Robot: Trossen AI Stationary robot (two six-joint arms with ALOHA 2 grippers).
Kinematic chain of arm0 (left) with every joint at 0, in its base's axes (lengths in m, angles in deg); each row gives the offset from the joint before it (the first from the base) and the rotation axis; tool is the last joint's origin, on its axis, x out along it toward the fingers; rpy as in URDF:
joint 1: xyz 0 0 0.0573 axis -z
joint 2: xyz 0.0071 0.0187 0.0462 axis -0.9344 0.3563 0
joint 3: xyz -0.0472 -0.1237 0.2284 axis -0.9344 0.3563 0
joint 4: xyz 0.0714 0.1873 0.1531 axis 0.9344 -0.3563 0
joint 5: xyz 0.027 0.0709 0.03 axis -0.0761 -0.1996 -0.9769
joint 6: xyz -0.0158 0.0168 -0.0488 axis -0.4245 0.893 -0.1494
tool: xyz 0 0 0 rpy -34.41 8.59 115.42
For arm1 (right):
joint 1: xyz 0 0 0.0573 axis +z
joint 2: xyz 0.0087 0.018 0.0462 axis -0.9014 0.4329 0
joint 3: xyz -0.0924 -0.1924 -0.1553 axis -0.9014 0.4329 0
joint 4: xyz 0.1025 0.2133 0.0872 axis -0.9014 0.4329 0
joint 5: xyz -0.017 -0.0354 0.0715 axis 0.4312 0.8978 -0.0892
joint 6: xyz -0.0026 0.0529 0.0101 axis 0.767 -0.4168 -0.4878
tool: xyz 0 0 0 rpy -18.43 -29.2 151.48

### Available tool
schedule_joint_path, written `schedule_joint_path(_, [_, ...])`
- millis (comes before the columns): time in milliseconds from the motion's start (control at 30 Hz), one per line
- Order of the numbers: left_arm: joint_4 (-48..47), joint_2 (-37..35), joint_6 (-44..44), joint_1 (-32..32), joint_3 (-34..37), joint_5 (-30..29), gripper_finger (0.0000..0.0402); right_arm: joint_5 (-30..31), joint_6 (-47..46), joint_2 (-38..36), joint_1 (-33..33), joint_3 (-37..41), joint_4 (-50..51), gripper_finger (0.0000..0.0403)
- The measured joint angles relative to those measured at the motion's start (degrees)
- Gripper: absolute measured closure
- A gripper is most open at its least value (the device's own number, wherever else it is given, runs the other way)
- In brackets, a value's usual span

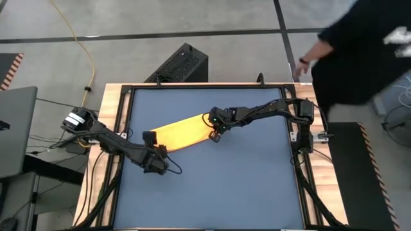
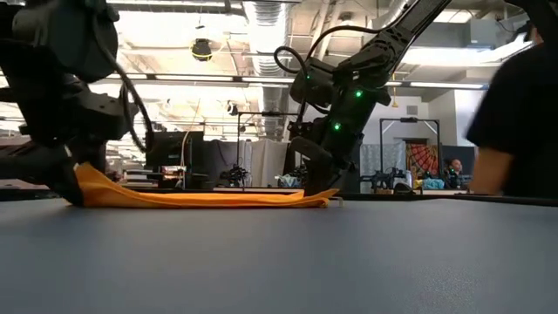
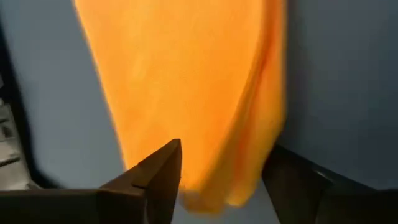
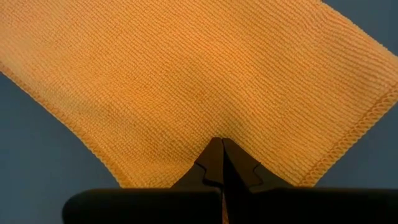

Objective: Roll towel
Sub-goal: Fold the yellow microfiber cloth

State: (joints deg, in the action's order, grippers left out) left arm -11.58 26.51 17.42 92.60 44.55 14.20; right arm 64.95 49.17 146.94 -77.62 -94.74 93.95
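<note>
towel (image 4: 186,81): knitted yellow strip | right fingers (image 4: 222,163) pinch it | left fingers (image 3: 155,177) apart

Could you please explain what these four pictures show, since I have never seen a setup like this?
Two dark robot arms work at a blue table. One picture looks straight down, one looks level across the tabletop, and two come from cameras on the arms' wrists. A yellow towel, folded into a long strip, lies flat between the arms. The right gripper has its jaws shut on one end of the towel. The left gripper is at the other end, its jaws open on either side of the cloth. A person stands beyond the table.
</note>
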Motion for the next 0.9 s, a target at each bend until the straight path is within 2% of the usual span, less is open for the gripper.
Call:
schedule_joint_path(267, [-0.19, 0.0, -0.08, 0.05, -0.14, -0.27, 0.0327, 0.07, -0.02, 0.0, -0.12, 0.0, -0.18, 0.0385])
schedule_joint_path(400, [-0.37, 0.0, 2.77, -0.1, -0.14, -0.72, 0.0388, 0.04, -0.11, 0.0, -0.37, 0.0, -0.25, 0.0385])
schedule_joint_path(533, [-1.93, -0.04, 5.33, -1.17, -0.16, 1.55, 0.0396, 0.02, -0.11, 0.0, -0.69, 0.0, -0.2, 0.0385])
schedule_joint_path(767, [0.19, -0.2, 10.09, -2.26, -0.43, 12.92, 0.04, 0.02, 0.08, 0.0, -0.76, 0.0, -0.19, 0.0385])
schedule_joint_path(900, [-2.04, -0.22, 10.54, -2.29, -1.82, 16.1, 0.0398, 0.02, 0.07, 0.0, -0.76, 0.0, -0.21, 0.0385])
